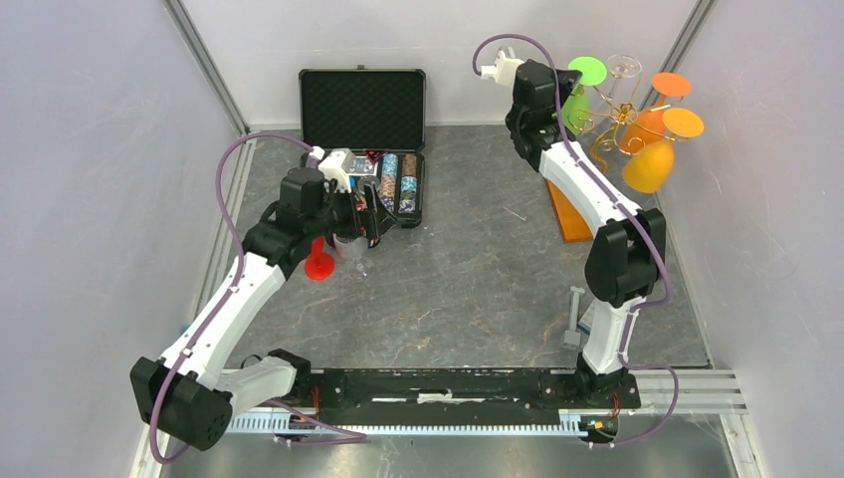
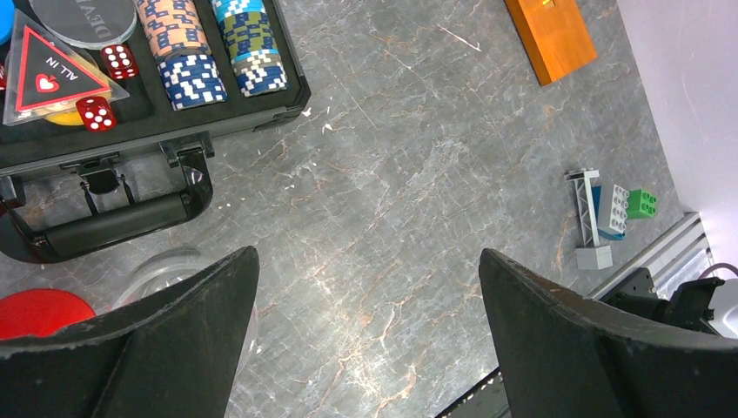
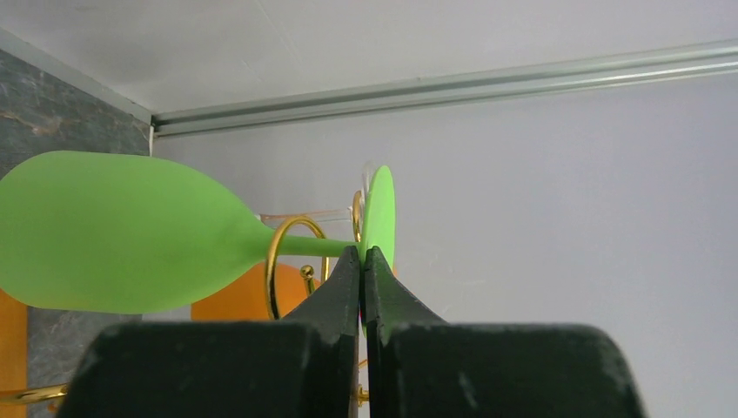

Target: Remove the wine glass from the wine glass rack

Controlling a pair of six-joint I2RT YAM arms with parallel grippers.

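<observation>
The wine glass rack [image 1: 609, 127] is a gold wire stand on an orange-brown wooden base [image 1: 569, 211] at the far right. A green wine glass [image 1: 577, 105] hangs on it upside down, its stem through a gold loop [image 3: 291, 261]. My right gripper [image 1: 569, 88] is shut on the rim of the green glass's flat foot [image 3: 380, 209]; the bowl [image 3: 113, 231] points left in the right wrist view. My left gripper [image 1: 370, 227] is open and empty over the grey table [image 2: 365, 261]. Beside it stand a clear glass [image 1: 350, 254] and a red glass [image 1: 318, 263].
Two orange glasses [image 1: 649, 164] and a clear glass [image 1: 624, 68] also hang on the rack. An open black case [image 1: 363, 129] with poker chips [image 2: 187, 52] and dice lies at the back left. Toy bricks [image 2: 609, 213] lie near the right arm's base. White walls enclose the table.
</observation>
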